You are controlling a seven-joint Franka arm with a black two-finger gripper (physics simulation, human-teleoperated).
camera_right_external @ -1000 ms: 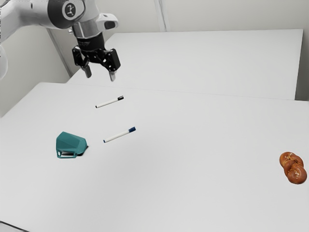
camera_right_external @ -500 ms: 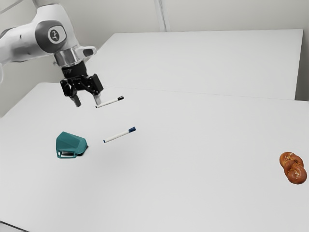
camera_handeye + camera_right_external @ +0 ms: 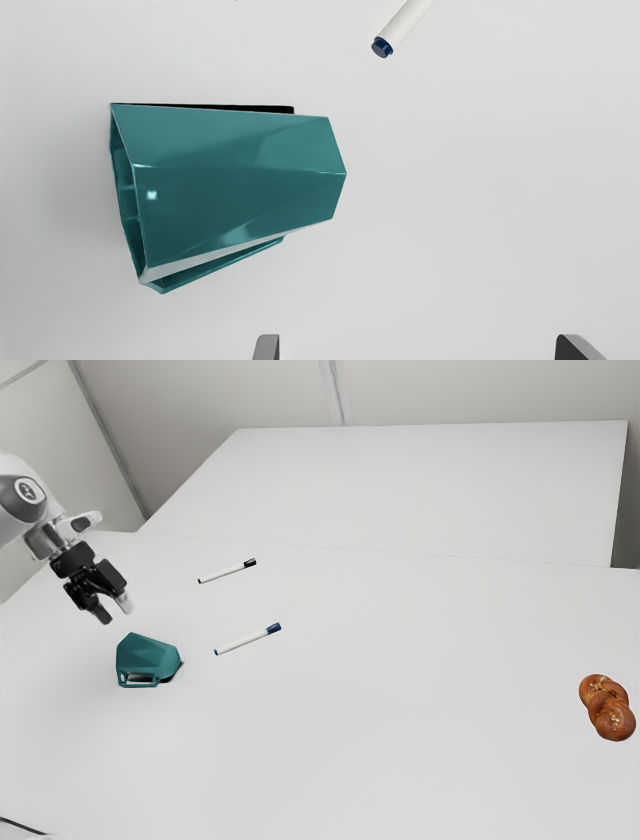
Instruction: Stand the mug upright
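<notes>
The teal mug [image 3: 148, 659] is seen lying on its side on the tabletop [image 3: 400, 710], its wide mouth [image 3: 126, 200] turned toward the exterior view's left and its narrower base toward the exterior view's right. The fingers [image 3: 268, 348] are held spread above the tabletop close to the mug, with nothing gripped between them. By its look the mug may be judged light to moderate in weight and stiff, of glazed ceramic or hard plastic; little give should be expected, and some slipping must be allowed for where the glossy walls are pinched. Since the body is tapered, a squeeze might be turned into a slide toward the base. A hold would best be taken across opposite flat facets near the mouth, or on one wall at the mouth, so that the mug can be tipped onto its base; the thin, angular handle [image 3: 225, 267] would be better left unloaded, as it could be twisted or chipped. The sides are cut into broad planes with crisp edges, by which bright glints are caught. Smooth white barrels are shown by the blue-capped marker [image 3: 248, 639] and the black-capped marker [image 3: 227, 571], while a browned, glossy crust is worn by the knotted bread [image 3: 607, 707].
</notes>
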